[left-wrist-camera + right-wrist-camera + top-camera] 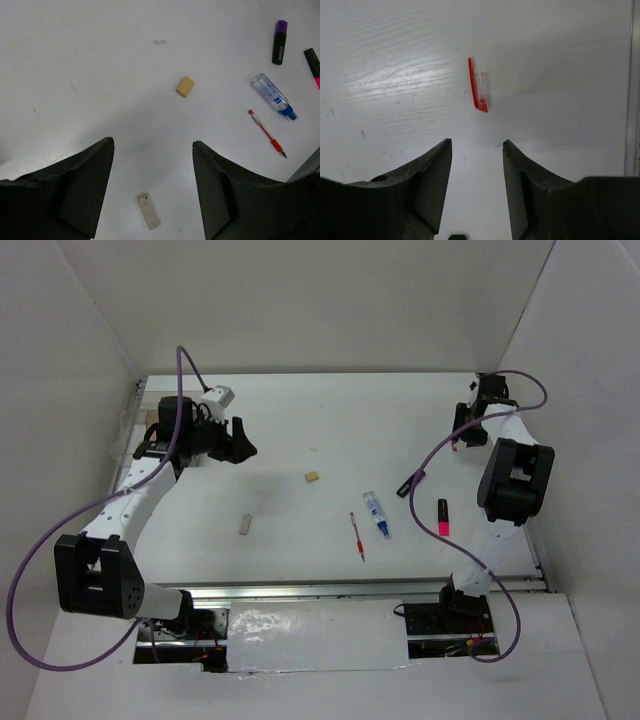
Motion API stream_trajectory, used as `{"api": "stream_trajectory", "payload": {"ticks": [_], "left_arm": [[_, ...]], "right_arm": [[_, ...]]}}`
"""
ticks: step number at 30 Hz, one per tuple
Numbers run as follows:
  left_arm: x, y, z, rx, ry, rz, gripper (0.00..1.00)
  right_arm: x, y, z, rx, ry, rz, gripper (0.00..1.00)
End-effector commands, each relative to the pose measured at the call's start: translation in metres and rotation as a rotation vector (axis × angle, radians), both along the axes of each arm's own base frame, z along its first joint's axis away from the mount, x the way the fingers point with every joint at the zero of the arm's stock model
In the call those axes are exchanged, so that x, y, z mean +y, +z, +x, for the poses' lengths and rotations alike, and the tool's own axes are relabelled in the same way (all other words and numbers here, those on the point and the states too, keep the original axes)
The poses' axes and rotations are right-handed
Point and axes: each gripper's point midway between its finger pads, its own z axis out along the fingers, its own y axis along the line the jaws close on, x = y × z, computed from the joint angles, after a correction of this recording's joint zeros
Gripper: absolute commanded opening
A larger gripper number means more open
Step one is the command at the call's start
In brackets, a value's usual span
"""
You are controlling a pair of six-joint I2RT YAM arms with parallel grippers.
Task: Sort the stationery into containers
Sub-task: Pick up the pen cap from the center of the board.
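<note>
My left gripper [243, 445] is open and empty above the far left of the table; in the left wrist view [152, 145] its jaws stand wide. Ahead of it lie a tan eraser block [312, 477] [185, 86] and a pale flat block [246, 524] [149, 211]. To the right lie the red pen [357, 536] [267, 133], the clear blue-capped tube [377, 514] [273, 96], the purple marker [415, 483] [279, 42] and the pink-black marker [443, 516] [313, 66]. My right gripper [462, 432] [476, 142] is open and empty at the far right, over a red pen cap [479, 92]. No blue pen shows.
The clear box [148, 420] sits at the far left edge, mostly hidden behind my left arm, with a tan block showing in it. White walls close the table on three sides. A metal rail [350, 587] runs along the near edge.
</note>
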Motion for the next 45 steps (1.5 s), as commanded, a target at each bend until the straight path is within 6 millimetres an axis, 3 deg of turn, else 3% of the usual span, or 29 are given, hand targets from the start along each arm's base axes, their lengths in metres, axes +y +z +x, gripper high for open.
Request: {"api": "stream_trajectory", "payload": {"ticks": [1,5,21,34,45], "left_arm": [[-0.007,0.006,0.004,-0.025,-0.043,-0.046,0.76],[-0.009,0.004,0.005,-0.022,-0.042,-0.057,0.75],[-0.005,-0.005,0.010,-0.012,-0.029,-0.045,0.75],[-0.005,-0.008,0.012,0.002,-0.025,-0.046,0.75],[0.001,-0.014,0.013,0.013,-0.011,-0.034,0.75]], "right_arm": [[-0.012,0.003,0.018,-0.024,-0.008,0.002,0.51],[-0.017,-0.012,0.023,0.003,-0.004,0.016,0.47],[-0.017,-0.018,0.048,0.011,0.043,0.043,0.43],[-0.016,-0.044,0.028,0.125,0.069,0.041,0.42],[-0.012,-0.051,0.032,0.164,0.102,0.036,0.35]]}}
